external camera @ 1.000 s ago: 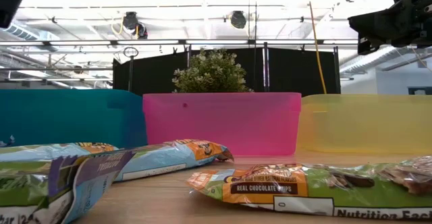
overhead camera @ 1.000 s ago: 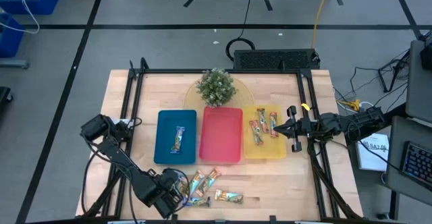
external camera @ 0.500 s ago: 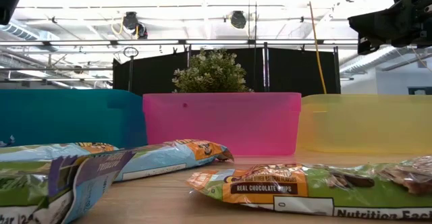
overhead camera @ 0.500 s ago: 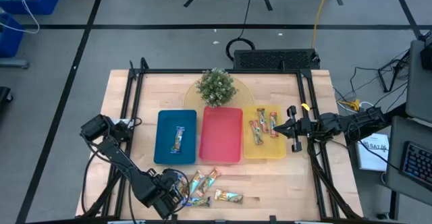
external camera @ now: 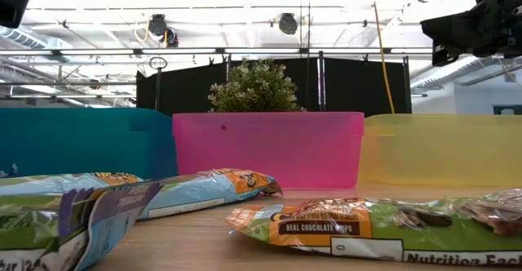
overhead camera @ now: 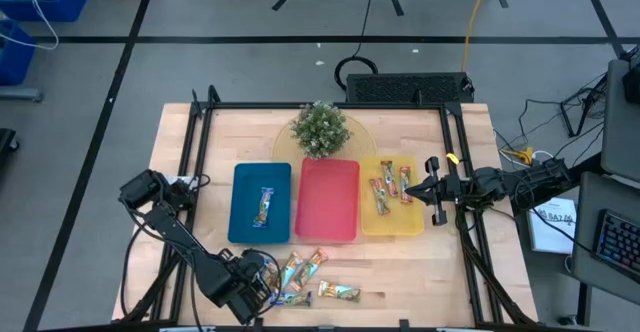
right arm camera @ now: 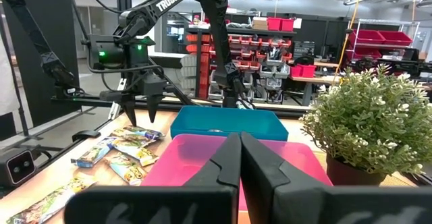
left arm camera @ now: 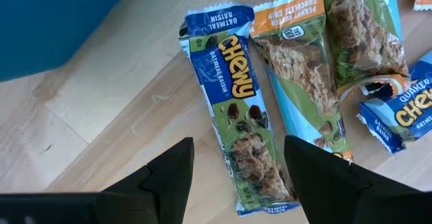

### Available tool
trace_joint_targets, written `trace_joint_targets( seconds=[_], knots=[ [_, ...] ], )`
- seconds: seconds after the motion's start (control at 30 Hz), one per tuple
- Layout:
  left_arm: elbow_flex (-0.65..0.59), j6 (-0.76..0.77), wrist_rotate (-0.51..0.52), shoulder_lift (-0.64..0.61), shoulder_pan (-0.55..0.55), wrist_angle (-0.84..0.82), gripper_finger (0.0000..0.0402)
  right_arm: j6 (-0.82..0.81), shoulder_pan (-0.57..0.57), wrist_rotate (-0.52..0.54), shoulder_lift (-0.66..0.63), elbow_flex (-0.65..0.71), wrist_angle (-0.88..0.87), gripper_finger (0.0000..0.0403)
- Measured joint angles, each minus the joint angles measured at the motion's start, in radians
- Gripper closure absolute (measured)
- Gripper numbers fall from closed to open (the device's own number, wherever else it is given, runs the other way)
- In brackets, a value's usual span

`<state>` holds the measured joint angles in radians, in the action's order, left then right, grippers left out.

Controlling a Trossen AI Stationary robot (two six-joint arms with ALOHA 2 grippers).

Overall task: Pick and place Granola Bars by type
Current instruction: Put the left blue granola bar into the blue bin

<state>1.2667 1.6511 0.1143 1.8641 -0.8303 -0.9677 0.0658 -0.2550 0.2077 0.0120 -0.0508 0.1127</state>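
Several granola bars (overhead camera: 305,277) lie loose near the table's near edge. My left gripper (overhead camera: 262,290) hovers open over them. In the left wrist view its fingers (left arm camera: 169,177) stand on either side of a blue-accented oatmeal raisin bar (left arm camera: 236,109), which lies flat on the wood beside an orange-accented bar (left arm camera: 297,69). One bar (overhead camera: 263,207) lies in the blue tray (overhead camera: 240,227), and three bars (overhead camera: 392,187) lie in the yellow tray (overhead camera: 392,222). My right gripper (overhead camera: 432,190) waits shut at the yellow tray's right side, raised off the table.
A pink tray (overhead camera: 327,227) sits between the blue and yellow trays. A potted plant (overhead camera: 320,129) stands behind the trays. A black frame (overhead camera: 460,232) runs along the table's sides. Bare wood (overhead camera: 420,272) shows to the right of the loose bars.
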Motion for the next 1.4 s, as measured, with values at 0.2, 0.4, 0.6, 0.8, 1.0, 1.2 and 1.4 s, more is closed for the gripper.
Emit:
trace_joint_targets(
  seconds=[0.2, 0.4, 0.6, 0.8, 1.0, 1.2, 1.4],
  knots=[
    [0.000, 0.017, 0.028, 0.000, 0.000, 0.000, 0.0167, 0.012, 0.000, 0.000, 0.000, 0.000, 0.000, 0.0403],
    [0.000, 0.011, 0.121, 0.000, 0.005, 0.000, 0.0167, 0.022, 0.000, 0.000, 0.000, 0.000, 0.000, 0.0403],
    [0.000, -0.003, 0.131, 0.000, 0.040, -0.032, 0.0167, -0.001, 0.000, 0.000, 0.000, 0.000, 0.000, 0.0403],
    [0.000, -0.060, 0.092, 0.000, 0.081, -0.026, 0.0167, -0.051, 0.000, 0.000, 0.000, 0.000, -0.002, 0.0403],
    [-0.006, -0.101, 0.077, 0.000, 0.084, -0.023, 0.0167, -0.054, 0.000, 0.000, 0.000, 0.000, -0.022, 0.0403],
    [-0.056, -0.075, 0.003, 0.000, 0.084, 0.013, 0.0167, -0.055, 0.000, 0.000, 0.000, 0.000, -0.031, 0.0403],
    [-0.093, -0.071, 0.006, -0.005, 0.084, 0.056, 0.0167, -0.055, 0.000, 0.000, 0.000, 0.000, -0.028, 0.0403]
  ],
)
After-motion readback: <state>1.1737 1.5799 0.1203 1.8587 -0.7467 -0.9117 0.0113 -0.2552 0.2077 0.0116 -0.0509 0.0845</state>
